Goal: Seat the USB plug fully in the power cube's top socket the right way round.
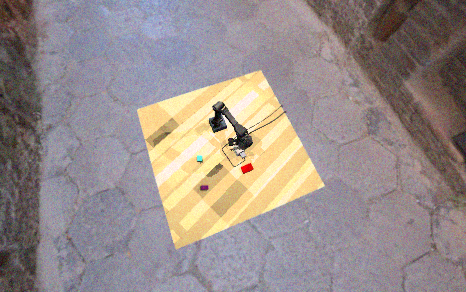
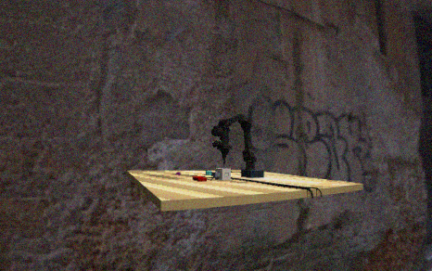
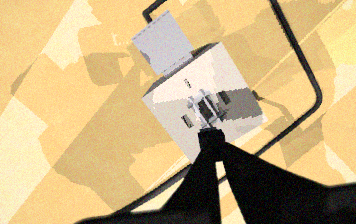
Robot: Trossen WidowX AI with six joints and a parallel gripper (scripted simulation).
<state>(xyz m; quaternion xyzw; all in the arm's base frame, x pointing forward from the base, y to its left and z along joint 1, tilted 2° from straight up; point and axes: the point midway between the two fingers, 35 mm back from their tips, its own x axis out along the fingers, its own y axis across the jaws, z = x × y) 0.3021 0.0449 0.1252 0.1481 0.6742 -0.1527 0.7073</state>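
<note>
The power cube is a pale grey box standing on the table. In the wrist view its top shows a socket with a light metal rim and a dark opening, and small dark slots around it. My gripper points down just above the cube's top, beside the socket in the wrist view. It is shut, and I see no USB plug at the fingertips. Where the plug's lower end is, and whether it touches the cube, I cannot tell.
A grey block sits against the cube's side. A black cable loops around the cube. A red block lies nearby; a teal block and a purple block lie farther off.
</note>
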